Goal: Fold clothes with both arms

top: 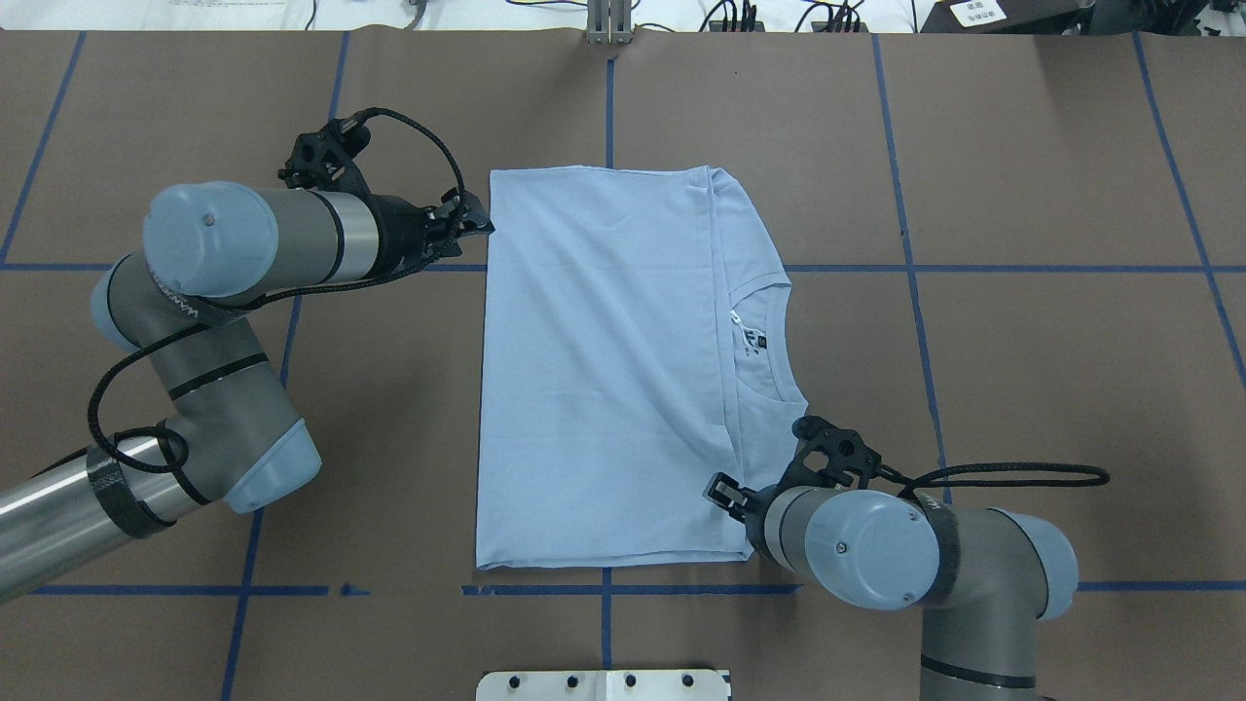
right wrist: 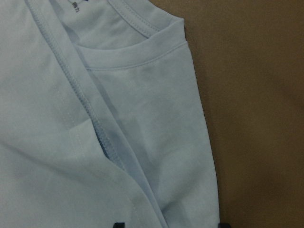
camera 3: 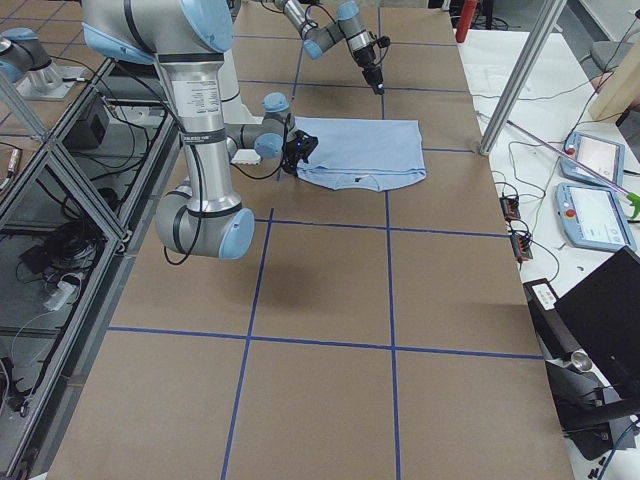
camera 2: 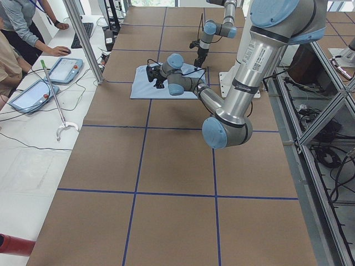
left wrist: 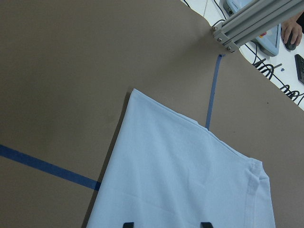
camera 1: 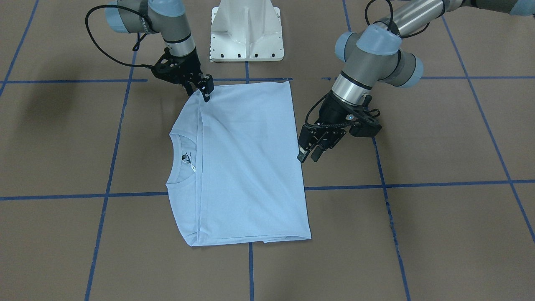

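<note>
**Folded T-shirt on the table.**
Left gripper beside the edge opposite its collar, right gripper over its shoulder corner; both spread, holding nothing. Collar label unreadable.

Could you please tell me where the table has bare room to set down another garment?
The table is bare to the robot's right of the T-shirt, and in the far-left corner. Crowded: the shirt's left edge, by the left gripper, and its near right corner, under the right gripper.

The label in the shirt collar and the letters on an arm strap are too small to read.
</note>
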Motion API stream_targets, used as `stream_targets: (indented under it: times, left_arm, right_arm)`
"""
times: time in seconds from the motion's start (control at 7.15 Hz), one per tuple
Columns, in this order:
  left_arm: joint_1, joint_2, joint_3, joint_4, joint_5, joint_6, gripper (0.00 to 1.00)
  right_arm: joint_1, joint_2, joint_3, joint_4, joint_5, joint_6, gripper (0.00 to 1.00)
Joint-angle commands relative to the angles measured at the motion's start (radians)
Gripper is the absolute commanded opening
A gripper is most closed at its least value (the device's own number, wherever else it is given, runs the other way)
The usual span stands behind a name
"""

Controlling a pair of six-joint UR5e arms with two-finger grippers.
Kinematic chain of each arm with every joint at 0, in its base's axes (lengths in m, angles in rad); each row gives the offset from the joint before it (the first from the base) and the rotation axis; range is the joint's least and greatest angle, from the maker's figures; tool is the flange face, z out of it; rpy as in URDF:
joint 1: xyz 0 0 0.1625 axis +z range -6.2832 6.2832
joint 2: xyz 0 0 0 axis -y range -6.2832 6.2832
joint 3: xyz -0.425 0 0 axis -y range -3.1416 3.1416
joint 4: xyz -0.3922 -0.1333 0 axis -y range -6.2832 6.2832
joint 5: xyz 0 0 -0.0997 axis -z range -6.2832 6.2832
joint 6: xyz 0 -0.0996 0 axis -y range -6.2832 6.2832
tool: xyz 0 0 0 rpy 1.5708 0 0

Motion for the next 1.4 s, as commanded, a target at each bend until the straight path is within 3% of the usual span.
stream_targets:
  times: [0.0, 0.14, 0.28, 0.42, 0.98, 1.12, 1.26]
  left_arm:
    - [0.002, 0.000, 0.000, 0.000, 0.000, 0.000, 0.56]
    - [0.002, 0.000, 0.000, 0.002, 0.000, 0.000, 0.56]
    - [0.002, 0.000, 0.000, 0.002, 0.000, 0.000, 0.56]
    - [0.002, 0.000, 0.000, 0.000, 0.000, 0.000, 0.56]
    - [0.026, 0.032, -0.023, 0.002, 0.003, -0.044, 0.56]
    - [0.093, 0.061, -0.099, 0.050, 0.011, -0.095, 0.56]
    - [0.173, 0.078, -0.217, 0.206, 0.020, -0.201, 0.56]
  right_arm:
    - [-0.001, -0.002, -0.001, 0.000, 0.000, 0.000, 0.70]
    - [0.001, -0.002, -0.001, 0.000, 0.000, 0.000, 0.65]
    - [-0.001, 0.000, 0.001, 0.000, 0.000, 0.025, 0.28]
    - [-0.001, 0.001, 0.001, 0.000, 0.000, 0.040, 0.00]
    - [0.002, 0.004, 0.027, 0.006, 0.005, 0.043, 0.00]
    - [0.006, 0.001, 0.041, 0.005, 0.008, 0.042, 0.00]
    - [0.007, -0.008, 0.062, 0.005, 0.009, 0.043, 0.00]
